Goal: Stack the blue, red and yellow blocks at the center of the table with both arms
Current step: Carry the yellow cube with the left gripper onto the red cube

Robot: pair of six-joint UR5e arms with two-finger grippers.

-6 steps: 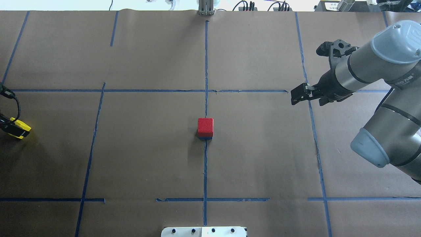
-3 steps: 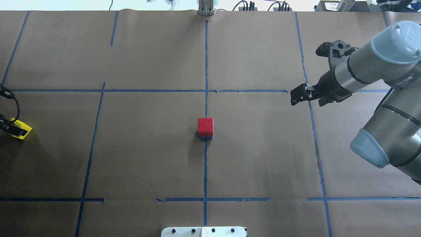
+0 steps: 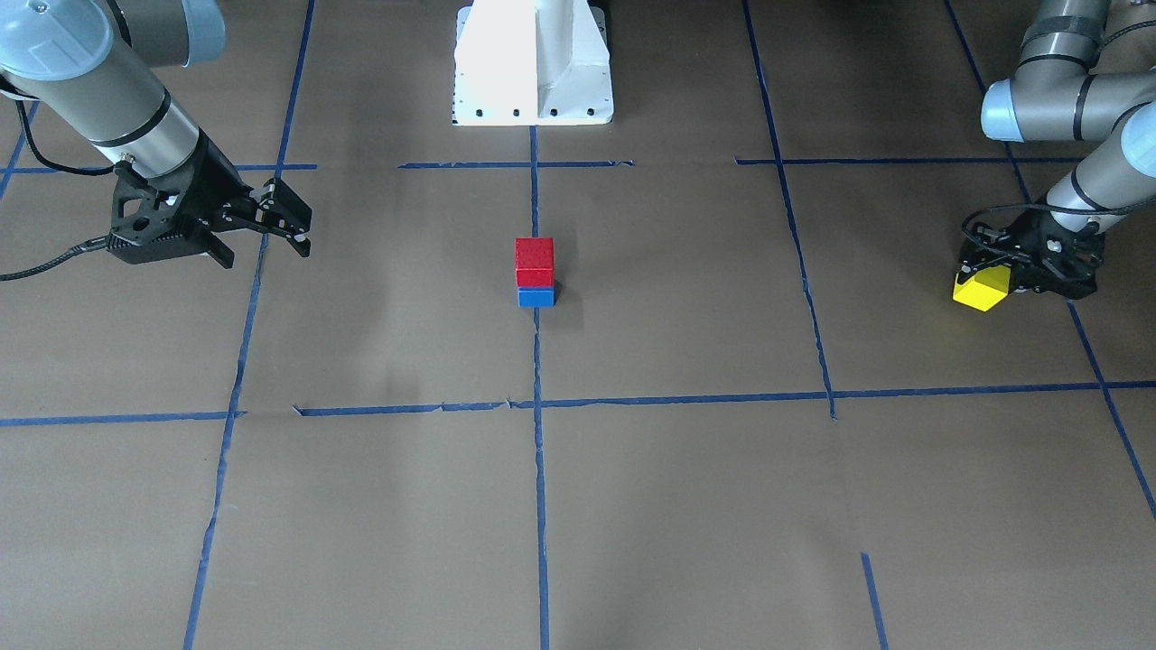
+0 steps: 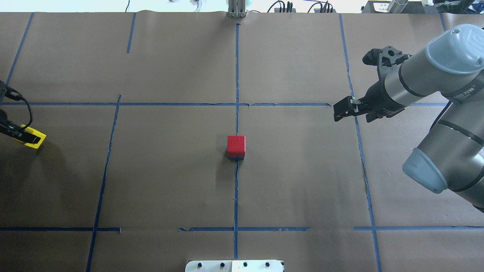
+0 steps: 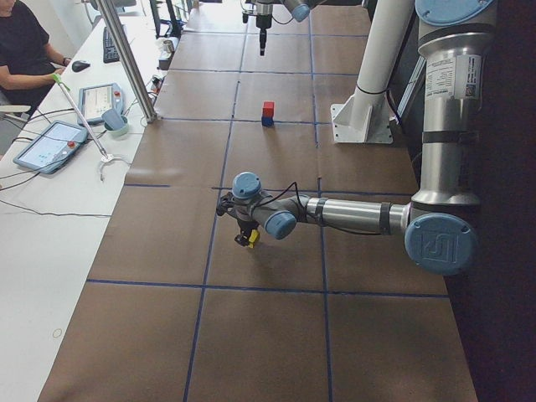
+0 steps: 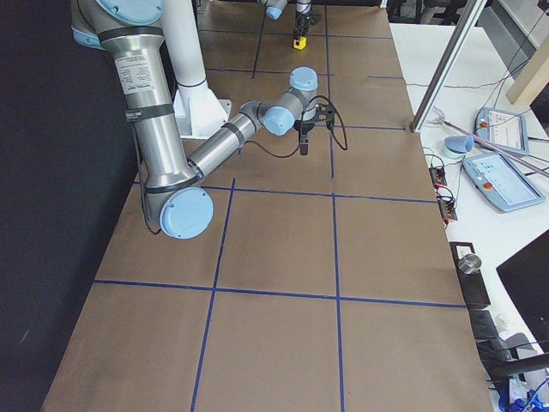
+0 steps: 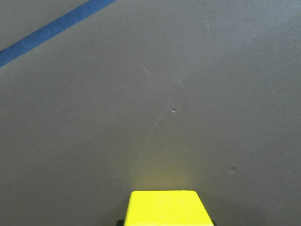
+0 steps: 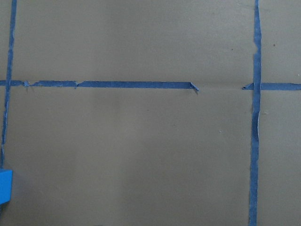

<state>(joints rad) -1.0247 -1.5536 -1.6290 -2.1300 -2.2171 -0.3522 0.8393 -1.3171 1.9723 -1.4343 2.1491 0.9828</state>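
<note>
The red block (image 4: 236, 144) sits on the blue block (image 4: 236, 158) at the table's centre, both also in the front-facing view as red block (image 3: 534, 260) on blue block (image 3: 536, 297). At the far left edge my left gripper (image 4: 27, 136) is shut on the yellow block (image 4: 34, 138), which seems to hang slightly above the paper; the yellow block (image 7: 164, 207) fills the bottom of the left wrist view. My right gripper (image 3: 305, 231) hovers open and empty well to the right of the stack.
Brown paper with blue tape lines (image 4: 236, 75) covers the table. The white pedestal base (image 3: 534, 63) stands behind the stack on the robot's side. A person (image 5: 21, 50) sits at a side bench with tablets (image 5: 50, 142).
My left gripper has carried the yellow block a little forward and toward the centre. The right arm has barely moved, and the stack is unchanged.
</note>
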